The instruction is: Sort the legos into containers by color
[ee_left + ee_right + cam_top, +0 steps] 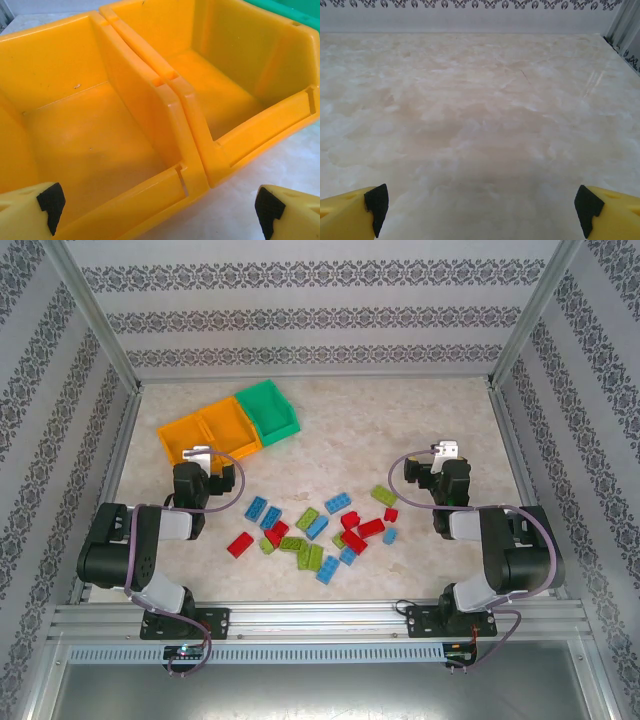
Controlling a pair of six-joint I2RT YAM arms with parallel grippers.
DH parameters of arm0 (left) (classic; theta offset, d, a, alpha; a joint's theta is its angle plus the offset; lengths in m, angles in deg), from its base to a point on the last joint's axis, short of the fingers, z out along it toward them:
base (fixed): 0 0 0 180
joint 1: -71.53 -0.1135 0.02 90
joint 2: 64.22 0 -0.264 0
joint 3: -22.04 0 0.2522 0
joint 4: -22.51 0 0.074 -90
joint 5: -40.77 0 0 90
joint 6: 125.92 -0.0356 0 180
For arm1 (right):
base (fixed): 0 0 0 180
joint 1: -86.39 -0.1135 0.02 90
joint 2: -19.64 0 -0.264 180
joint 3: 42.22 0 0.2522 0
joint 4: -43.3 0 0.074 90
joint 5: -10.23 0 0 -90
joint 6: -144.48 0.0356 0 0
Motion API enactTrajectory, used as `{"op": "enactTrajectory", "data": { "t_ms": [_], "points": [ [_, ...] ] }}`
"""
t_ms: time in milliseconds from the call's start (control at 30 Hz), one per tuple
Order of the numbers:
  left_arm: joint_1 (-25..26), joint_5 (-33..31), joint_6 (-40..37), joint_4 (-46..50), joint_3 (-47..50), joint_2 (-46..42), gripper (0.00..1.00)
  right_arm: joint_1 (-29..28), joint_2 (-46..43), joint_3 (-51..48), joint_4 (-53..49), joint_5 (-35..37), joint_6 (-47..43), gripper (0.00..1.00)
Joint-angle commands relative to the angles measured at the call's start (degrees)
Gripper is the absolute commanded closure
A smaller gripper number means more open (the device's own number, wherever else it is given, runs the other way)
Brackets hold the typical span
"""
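Directly before the left gripper (159,212), released and empty, stand the containers (165,105); the legos (316,527) lie scattered between it and the right gripper (480,212), likewise released, nearer the bases.

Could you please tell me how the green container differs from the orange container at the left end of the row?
Colour: the green container is green, the left orange container orange. Place: the green container ends the row on the right; the left orange container ends it on the left, just ahead of the left gripper. Both are open-topped, look alike in size and hold no legos.
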Motion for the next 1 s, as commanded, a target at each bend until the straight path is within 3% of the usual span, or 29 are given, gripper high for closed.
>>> {"op": "enactTrajectory", "data": {
  "t_ms": [0, 700, 767, 867, 967],
  "points": [
    [-0.93, 0.88, -0.10, -2.14, -0.04, 0.20, 0.00, 0.14, -0.51, 0.21, 1.90, -0.63, 0.36, 0.02],
    [-1.37, 1.79, 0.12, -1.91, -0.12, 0.17, 0.00, 0.23, -0.80, 0.78, 1.39, -1.40, 0.54, 0.04],
    [-1.37, -0.51, 1.06, 1.56, -1.52, -1.59, 0.00, 0.14, -3.38, 3.20, -5.27, -1.95, 0.16, 0.04],
    [-1.43, -6.85, 5.46, 21.73, -9.16, -8.47, 0.00, 0.14, -9.41, 9.61, -24.20, -0.55, 4.13, 0.05],
    [-1.38, -8.10, 10.72, 32.10, -12.39, -16.50, 0.00, -0.04, -13.67, 14.81, -38.91, -2.73, 6.67, 0.06]
  ]
}}
